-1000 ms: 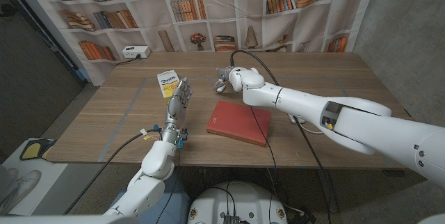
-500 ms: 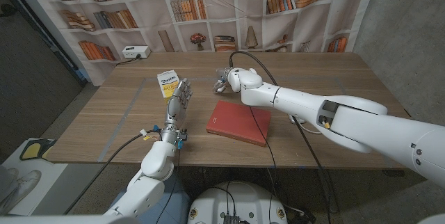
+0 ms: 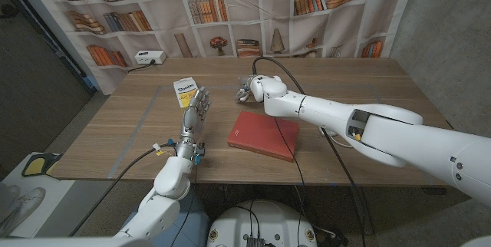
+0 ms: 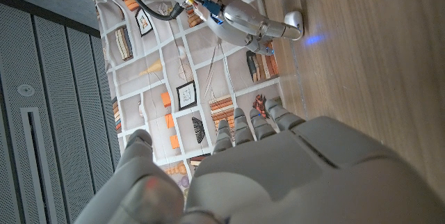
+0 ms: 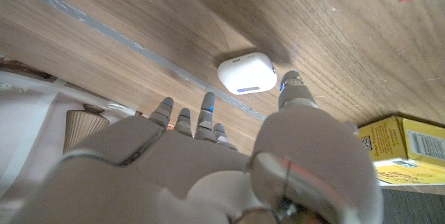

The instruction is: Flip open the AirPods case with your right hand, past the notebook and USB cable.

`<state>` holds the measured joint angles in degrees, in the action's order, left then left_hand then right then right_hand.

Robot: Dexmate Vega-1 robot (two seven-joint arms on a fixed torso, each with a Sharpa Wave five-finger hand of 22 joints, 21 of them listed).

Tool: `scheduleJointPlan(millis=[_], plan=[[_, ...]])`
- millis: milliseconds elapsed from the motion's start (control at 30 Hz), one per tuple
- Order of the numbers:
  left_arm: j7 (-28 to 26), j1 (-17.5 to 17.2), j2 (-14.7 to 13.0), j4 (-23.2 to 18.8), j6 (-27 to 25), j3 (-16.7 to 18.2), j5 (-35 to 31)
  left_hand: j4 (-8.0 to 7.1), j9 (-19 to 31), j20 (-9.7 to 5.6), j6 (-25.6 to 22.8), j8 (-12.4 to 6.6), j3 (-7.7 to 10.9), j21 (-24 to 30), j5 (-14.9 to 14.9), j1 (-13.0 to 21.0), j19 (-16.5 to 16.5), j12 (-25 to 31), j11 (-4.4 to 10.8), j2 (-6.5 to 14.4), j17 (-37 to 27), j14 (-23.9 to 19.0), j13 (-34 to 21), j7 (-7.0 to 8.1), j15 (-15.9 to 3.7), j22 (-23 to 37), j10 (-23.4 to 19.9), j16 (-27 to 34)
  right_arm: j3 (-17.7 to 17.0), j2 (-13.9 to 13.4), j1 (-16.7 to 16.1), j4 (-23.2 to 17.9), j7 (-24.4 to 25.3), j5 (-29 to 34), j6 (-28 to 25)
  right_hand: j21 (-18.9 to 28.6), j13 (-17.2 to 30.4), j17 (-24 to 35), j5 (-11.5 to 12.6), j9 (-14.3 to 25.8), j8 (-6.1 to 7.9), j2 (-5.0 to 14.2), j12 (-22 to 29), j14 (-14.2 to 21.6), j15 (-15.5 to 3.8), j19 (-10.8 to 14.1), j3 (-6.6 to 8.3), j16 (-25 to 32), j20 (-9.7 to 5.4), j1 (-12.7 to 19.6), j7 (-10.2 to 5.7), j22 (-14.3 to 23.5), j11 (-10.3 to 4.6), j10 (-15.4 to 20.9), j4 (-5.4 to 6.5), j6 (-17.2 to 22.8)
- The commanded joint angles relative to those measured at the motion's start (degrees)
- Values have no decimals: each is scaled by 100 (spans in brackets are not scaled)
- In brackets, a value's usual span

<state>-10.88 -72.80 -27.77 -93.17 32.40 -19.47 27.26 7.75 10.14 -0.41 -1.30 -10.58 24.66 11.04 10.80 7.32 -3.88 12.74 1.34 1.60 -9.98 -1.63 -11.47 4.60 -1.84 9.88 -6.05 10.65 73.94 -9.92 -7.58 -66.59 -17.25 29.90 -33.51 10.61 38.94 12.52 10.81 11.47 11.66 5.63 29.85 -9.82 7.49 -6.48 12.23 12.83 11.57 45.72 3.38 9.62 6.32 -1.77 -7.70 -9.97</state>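
Reaching over the red notebook [image 3: 262,135], the right hand [image 3: 247,87] has crept a tiny bit toward the upper left of the head picture since a second ago. The move is very small. The arm behind it has slid along the same way.

The AirPods case [image 5: 247,73] is a small white box with round corners. In the right wrist picture it lies on the wood in the upper middle, lid still closed. The fingertips [image 5: 206,106] of the right hand sit just below it in that picture, near but not touching. The thumb tip [image 5: 292,83] is just beside its right end. So this hand holds nothing yet, and its fingers are spread apart. In the head picture the hand hides the case.

The left hand [image 3: 196,107] stands up on the left side of the head picture, fingers up and apart, with nothing in it. It has stayed put. A yellow box [image 3: 185,91] lies just above it in the picture.

A black cable [image 3: 335,143] runs over the table to the right of the notebook.

What this means: the right hand is already past the notebook and almost at the case. I think the next job is to steady the case and push the lid up. The case is small and smooth, so it may slide away if poked.
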Motion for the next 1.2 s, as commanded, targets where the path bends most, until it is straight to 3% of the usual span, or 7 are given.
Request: scheduleJointPlan(millis=[33,800,1200], plan=[[55,-34,-32,4,15,38,70,24,15,3,39,9,16,-9,-4,75,19,20,-7,-8,-14,31,-5,19,-25,12,-15,-21,96,123,50,188,25,-36,-47,0,-2,0,65,3,6,69,-15,-289,21,-19,86,27,35,74,43,3,50,57,-29,-1619],[152,25,42,166,106,5,134,18,14,-1,48,-1,6,-8,-5,69,27,9,5,-8,-14,37,-7,6,-21,12,-6,-17,199,200,128,395,-26,-126,-28,5,-33,-20,139,1,12,57,-25,-225,32,6,120,43,38,77,17,3,4,272,-46,-1609],[232,115,74,294,136,-23,186,15,14,2,24,-13,0,-5,-5,65,24,12,16,-10,-14,30,-8,5,-14,12,-23,-14,202,209,123,470,-6,-175,-27,29,-62,-22,155,0,34,37,18,-126,-53,88,109,82,12,14,-91,2,-188,553,-31,-1542]])
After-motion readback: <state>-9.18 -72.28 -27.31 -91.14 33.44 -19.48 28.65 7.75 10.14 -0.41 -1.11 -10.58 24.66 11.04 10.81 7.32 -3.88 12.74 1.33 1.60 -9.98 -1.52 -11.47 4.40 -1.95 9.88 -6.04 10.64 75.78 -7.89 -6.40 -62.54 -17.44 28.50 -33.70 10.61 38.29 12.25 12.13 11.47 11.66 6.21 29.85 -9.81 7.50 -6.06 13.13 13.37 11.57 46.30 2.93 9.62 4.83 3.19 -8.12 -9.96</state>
